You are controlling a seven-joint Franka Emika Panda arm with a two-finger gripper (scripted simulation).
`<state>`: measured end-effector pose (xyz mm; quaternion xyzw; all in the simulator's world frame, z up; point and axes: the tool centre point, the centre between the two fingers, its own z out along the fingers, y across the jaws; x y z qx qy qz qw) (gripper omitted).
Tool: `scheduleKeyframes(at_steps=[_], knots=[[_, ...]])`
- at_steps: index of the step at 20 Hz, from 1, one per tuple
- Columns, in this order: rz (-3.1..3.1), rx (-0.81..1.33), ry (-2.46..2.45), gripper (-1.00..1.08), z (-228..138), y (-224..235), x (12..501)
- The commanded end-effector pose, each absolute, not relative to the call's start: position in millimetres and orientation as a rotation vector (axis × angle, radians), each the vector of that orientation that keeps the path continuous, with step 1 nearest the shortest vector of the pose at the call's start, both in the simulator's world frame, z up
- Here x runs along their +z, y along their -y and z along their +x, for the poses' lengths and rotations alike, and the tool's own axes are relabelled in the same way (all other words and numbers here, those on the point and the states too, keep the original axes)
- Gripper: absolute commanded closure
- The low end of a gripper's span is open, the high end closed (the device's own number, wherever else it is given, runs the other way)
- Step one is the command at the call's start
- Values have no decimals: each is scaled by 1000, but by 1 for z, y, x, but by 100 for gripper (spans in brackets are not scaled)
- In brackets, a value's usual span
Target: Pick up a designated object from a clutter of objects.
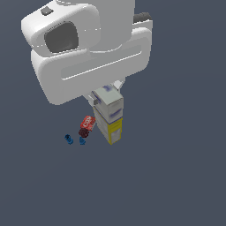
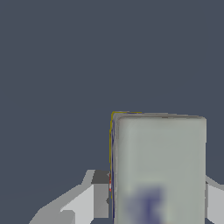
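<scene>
The designated object is a tall carton (image 1: 109, 115) with a white-grey top, a bluish-purple label and a yellow lower part, standing upright in the exterior view. My gripper (image 1: 106, 92) comes down over its top, mostly hidden under the big white arm body. In the wrist view the carton's pale top face (image 2: 159, 166) fills the gap of my gripper (image 2: 155, 178). One finger (image 2: 99, 192) lies against one side and the other finger (image 2: 214, 199) against the opposite side. Whether the carton is off the floor I cannot tell.
Toward the exterior view's left of the carton lie a red can (image 1: 87, 122), a dark maroon round item (image 1: 83, 132) and two tiny blue pieces (image 1: 69, 139) (image 1: 82, 141). The dark grey floor (image 1: 176, 176) spreads all around.
</scene>
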<state>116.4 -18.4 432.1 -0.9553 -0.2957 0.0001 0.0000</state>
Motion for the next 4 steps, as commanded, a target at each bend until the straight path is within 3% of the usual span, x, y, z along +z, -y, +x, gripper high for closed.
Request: scheduleKeyframes(at_steps=[1,4], knots=[[-3001,0,929,108,118,19,434],[-3001,0,929,108,119,19,434]])
